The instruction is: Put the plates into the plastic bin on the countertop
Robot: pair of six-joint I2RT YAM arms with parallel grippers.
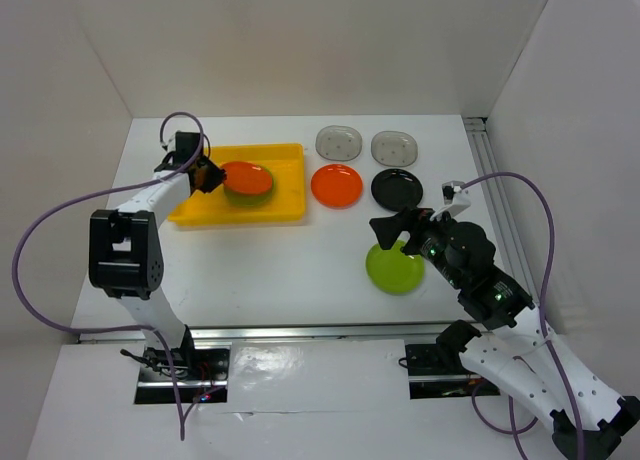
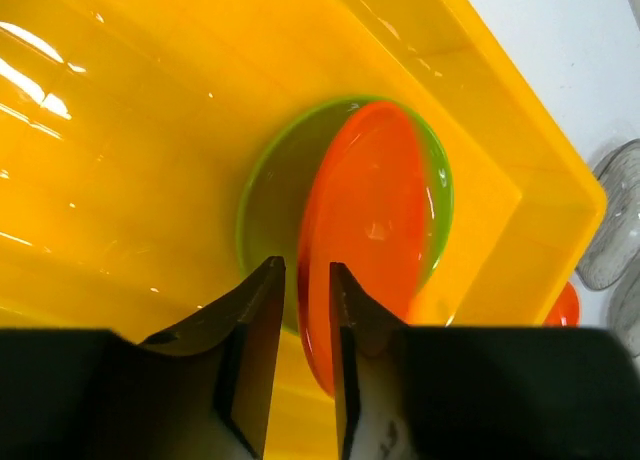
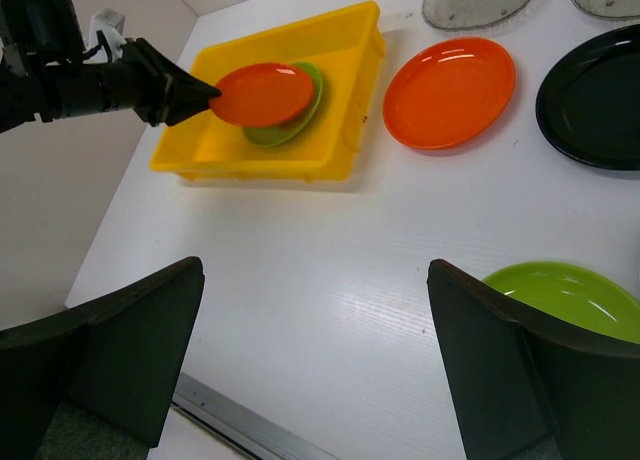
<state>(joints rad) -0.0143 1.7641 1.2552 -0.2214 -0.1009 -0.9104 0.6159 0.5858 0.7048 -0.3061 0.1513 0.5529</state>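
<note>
In the yellow plastic bin (image 1: 286,156) an orange plate (image 2: 370,210) leans tilted on a lime-green plate (image 2: 268,195). My left gripper (image 2: 307,270) straddles the orange plate's near rim. Its jaws are slightly apart, with a gap showing between the rim and the left finger. The right wrist view shows that plate (image 3: 265,92) still raised at the left fingertips. My right gripper (image 3: 315,268) stands wide open over the white countertop, just behind another lime-green plate (image 3: 570,295). Nothing is between its fingers.
On the countertop right of the bin lie an orange plate (image 1: 337,185) and a black plate (image 1: 397,188). Behind them are two grey oblong plates (image 1: 338,142) (image 1: 394,146). White walls close in the sides and back, and a metal rail runs along the near edge.
</note>
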